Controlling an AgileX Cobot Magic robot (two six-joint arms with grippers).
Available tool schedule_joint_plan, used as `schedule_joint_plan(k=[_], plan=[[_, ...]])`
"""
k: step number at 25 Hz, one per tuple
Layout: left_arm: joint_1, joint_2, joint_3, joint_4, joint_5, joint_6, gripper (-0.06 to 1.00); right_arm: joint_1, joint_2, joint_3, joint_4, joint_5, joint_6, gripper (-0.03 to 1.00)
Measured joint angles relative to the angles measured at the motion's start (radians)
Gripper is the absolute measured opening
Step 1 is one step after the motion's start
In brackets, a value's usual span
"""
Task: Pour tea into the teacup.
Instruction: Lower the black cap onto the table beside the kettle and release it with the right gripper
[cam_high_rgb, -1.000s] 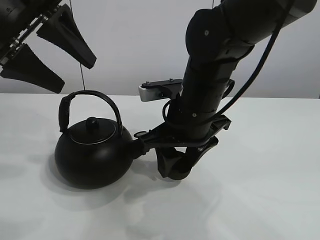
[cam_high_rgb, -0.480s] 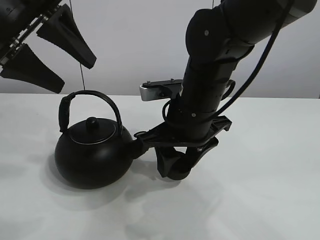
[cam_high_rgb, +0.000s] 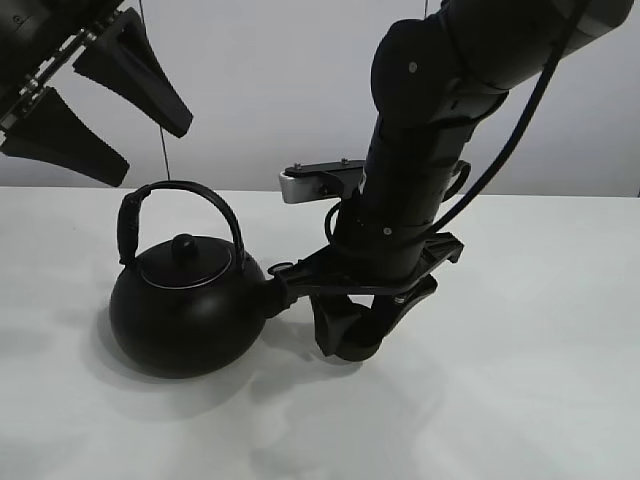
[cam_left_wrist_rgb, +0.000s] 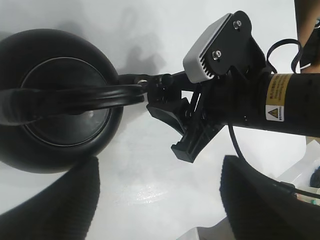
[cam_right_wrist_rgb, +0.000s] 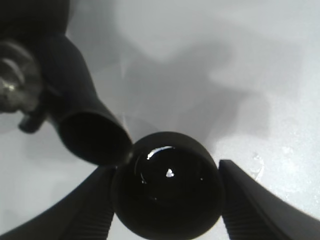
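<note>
- Centre of the exterior high view: right gripper (cam_high_rgb: 350, 335) hangs low over the white table (cam_high_rgb: 520, 360), at the end of the arm that comes down from the upper right.
- Right wrist view: teacup (cam_right_wrist_rgb: 167, 200) sits between the two ribbed fingers (cam_right_wrist_rgb: 255, 200), one pressed against each side. Claw is clenched on the cup.
- Cup interior is dark and glossy, with a small bright glint near its middle.
- From the exterior high view the cup cannot be told apart from the black fingers around it. Whether its base rests on the table cannot be told either.
- Kettle (cam_high_rgb: 185, 310) stands upright on the table, left of centre, lid knob (cam_high_rgb: 183, 245) on top and arched handle (cam_high_rgb: 185, 190) raised.
- Spout (cam_right_wrist_rgb: 92, 137) points toward the right gripper. Its mouth lies just beside the cup's rim; contact cannot be judged.
- Upper left of the exterior high view: left gripper (cam_high_rgb: 148, 150) is in the air above the kettle, fingers spread wide with nothing between them, so it is released.
- Left wrist view looks straight down on the kettle lid and handle, with the right arm's silver wrist camera (cam_left_wrist_rgb: 212, 50) beside them.
- Soft shadows of kettle and arm fall on the table toward the lower edge of the frame.
</note>
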Motion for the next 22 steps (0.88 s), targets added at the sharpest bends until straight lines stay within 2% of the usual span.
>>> schedule_joint_plan(k=[22], plan=[[0.000,0.000,0.000,0.000,0.000,0.000,0.50,0.000,0.014,0.000,-0.001,-0.005,0.000,0.40]])
